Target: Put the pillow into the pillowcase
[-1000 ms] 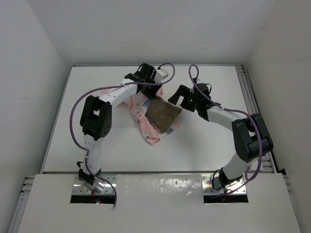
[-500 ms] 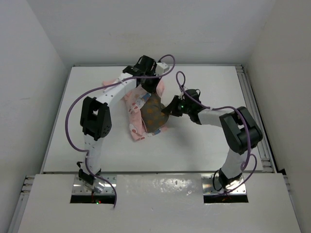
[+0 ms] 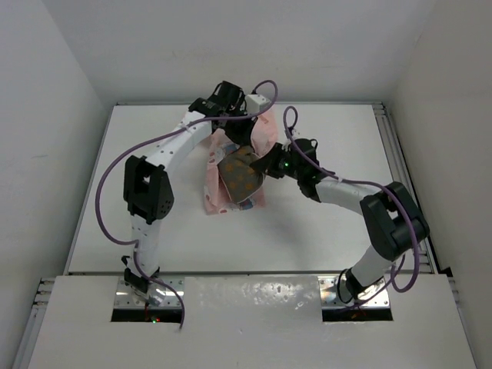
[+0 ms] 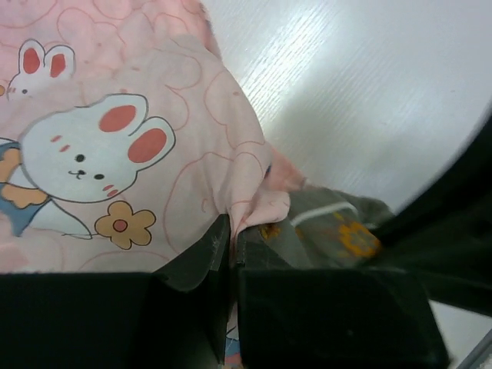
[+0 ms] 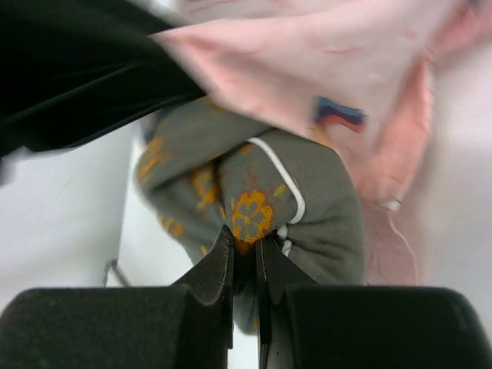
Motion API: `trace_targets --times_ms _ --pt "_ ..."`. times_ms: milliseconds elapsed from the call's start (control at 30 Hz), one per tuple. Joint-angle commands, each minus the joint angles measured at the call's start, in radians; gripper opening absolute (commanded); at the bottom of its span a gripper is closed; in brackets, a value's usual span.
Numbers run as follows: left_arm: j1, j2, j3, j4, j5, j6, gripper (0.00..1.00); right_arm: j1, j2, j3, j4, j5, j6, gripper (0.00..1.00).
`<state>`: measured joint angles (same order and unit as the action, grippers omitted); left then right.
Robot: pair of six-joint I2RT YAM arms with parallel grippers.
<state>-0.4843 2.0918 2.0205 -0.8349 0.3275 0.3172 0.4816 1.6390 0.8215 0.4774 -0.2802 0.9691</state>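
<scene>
**Top external view hides both grips; the wrist cameras show them**

From above, the two arms meet over the middle of the white table (image 3: 346, 231). Their fingertips are lost there under wrist housings and bunched fabric. The soft light-pink, bunny-printed fabric pillowcase (image 3: 214, 188) hangs crumpled between the arms. Whether its lower end touches the table cannot be told. The flat dark grey pillow (image 3: 241, 178), patterned with small orange-tan flowers, sits against the front of the pillowcase. Pink cloth covers the pillow's upper edge, so how far in it is cannot be made out.

In the left wrist view, the left gripper (image 4: 232, 234) is clamped on a folded edge of the pillowcase. A corner of the pillow lies just beyond that edge, partly cut off by a black, blurred shape at the right.

In the right wrist view, the right gripper (image 5: 244, 246) is clenched on a white-piped corner of the pillow. Pink fabric is draped over the top of that corner. Another blurred black mass fills the upper left of this view and hides whatever lies behind it.

The table is a pale board with a faint grain. A metal rail (image 3: 390, 165) runs along its right edge. Plain white walls (image 3: 54, 115) enclose it on three sides. Purple cables (image 3: 115, 177) loop from both arms.
</scene>
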Motion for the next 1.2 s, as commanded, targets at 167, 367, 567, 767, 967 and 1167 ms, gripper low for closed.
trace_targets --times_ms 167,367,567,767,967,1167 --pt "-0.045 -0.182 -0.041 0.016 0.291 0.009 0.00 -0.008 0.038 0.125 0.007 0.312 0.109 0.00" --pt "-0.063 -0.171 -0.186 0.118 0.109 0.036 0.12 0.029 0.030 0.111 0.041 0.322 0.138 0.00" --pt "-0.080 -0.161 -0.357 0.348 -0.298 0.054 0.27 0.031 0.068 0.136 0.003 0.306 0.149 0.00" --pt "-0.079 -0.145 -0.413 0.450 -0.531 0.065 0.31 0.034 0.111 0.120 0.003 0.283 0.180 0.00" --pt "-0.079 -0.148 -0.318 0.346 -0.429 0.007 0.00 0.032 0.133 0.120 0.021 0.285 0.201 0.00" --pt "-0.100 -0.180 -0.151 0.119 -0.104 -0.010 0.00 0.009 0.140 0.203 0.056 0.272 0.229 0.00"
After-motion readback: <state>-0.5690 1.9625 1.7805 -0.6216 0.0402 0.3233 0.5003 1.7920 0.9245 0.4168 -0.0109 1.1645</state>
